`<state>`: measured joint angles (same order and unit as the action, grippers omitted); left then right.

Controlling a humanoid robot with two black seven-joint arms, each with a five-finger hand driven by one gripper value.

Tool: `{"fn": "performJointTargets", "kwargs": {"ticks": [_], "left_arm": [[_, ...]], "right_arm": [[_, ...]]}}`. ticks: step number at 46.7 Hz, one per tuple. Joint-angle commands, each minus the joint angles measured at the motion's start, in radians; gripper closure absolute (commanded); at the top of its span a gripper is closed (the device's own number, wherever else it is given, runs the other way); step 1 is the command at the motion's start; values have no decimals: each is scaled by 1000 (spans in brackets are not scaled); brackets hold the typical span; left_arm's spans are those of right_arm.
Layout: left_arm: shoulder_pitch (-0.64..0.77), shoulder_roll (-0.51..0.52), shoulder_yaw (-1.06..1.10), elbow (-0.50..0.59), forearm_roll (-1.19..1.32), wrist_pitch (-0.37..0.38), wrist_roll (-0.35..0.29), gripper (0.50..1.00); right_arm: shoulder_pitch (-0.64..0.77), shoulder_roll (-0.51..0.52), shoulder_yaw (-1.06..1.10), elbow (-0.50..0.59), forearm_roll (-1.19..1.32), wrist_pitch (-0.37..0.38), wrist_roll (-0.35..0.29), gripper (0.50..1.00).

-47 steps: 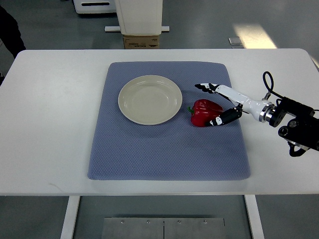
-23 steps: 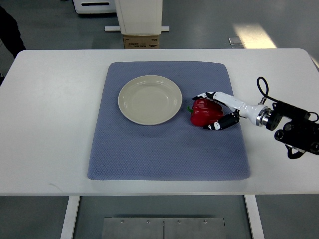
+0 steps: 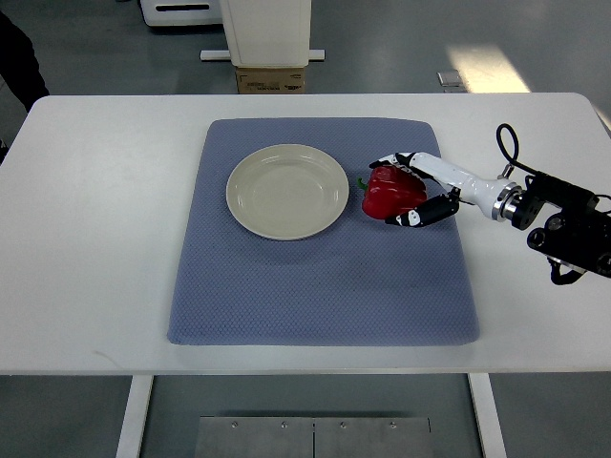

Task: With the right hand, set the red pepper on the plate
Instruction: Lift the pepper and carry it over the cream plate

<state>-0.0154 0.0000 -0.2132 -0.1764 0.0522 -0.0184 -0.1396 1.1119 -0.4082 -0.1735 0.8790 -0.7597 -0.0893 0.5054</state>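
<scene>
Grey workshop floor surrounds the white rectangular table (image 3: 105,239), and on my feed a blue-grey quilted fabric mat (image 3: 315,286) covers its middle. On that mat sits a round cream ceramic plate (image 3: 286,191), with nothing on it. Just to its right I see the glossy red bell pepper (image 3: 389,193), near the plate's rim but not on it. My right robot hand (image 3: 409,189), white with black fingertips, reaches in from the right edge and is grasping the pepper, fingers (image 3: 412,217) wrapped round its near and far sides. I cannot tell whether the pepper is off the mat.
</scene>
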Motion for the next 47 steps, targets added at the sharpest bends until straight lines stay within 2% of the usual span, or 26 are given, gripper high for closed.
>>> {"fn": "performJointTargets", "kwargs": {"ticks": [1,15,26,47], "left_arm": [[0,0,0,0,0,0,0,500],[0,0,0,0,0,0,0,500],[0,0,0,0,0,0,0,500],[0,0,0,0,0,0,0,500]], "right_arm": [[12,2,6,0,0,0,-11,1000],[58,75,57,-2,2,2,-103,1000],[109,176,57,-35,2,2,-174,1000],[149,377,54,-126,2,2,-266,1000]]}}
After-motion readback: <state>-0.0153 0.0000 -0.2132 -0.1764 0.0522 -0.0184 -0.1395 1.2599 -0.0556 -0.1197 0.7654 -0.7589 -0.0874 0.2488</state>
